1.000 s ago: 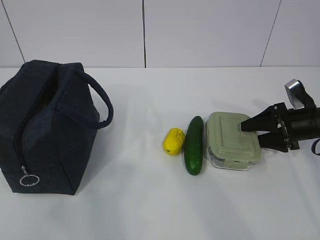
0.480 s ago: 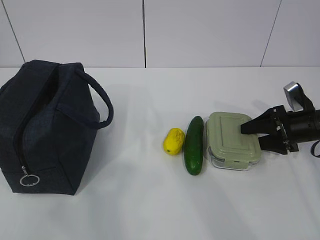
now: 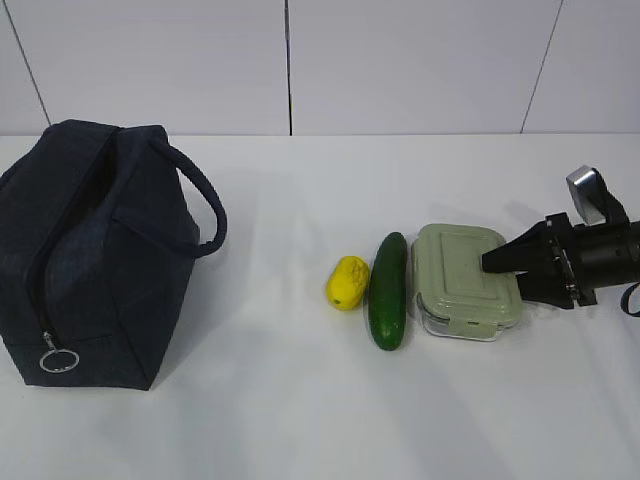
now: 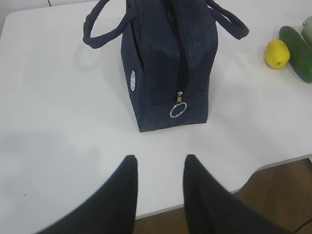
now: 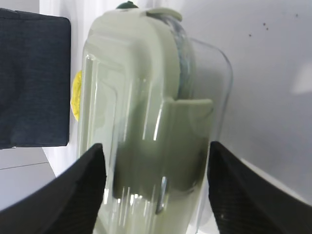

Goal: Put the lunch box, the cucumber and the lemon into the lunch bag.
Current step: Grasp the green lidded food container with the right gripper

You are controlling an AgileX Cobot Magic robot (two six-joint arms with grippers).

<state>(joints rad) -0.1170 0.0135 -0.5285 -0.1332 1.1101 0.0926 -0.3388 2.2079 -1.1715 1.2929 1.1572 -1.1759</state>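
Right end effector (image 3: 503, 270) is straddling the lunch box (image 3: 466, 278), jaws wide, not clamped; rigid, slick walls, so gripping across the short end suits.

At the left stands the dark navy lunch bag (image 3: 95, 250), plain fabric with a silver ring pull and a small white emblem on one side. The lemon (image 3: 347, 282) is bright yellow, the cucumber (image 3: 388, 291) glossy dark green. The lunch box (image 3: 467, 281) has a sage-green lid over clear walls; the table (image 3: 300, 420) is white.
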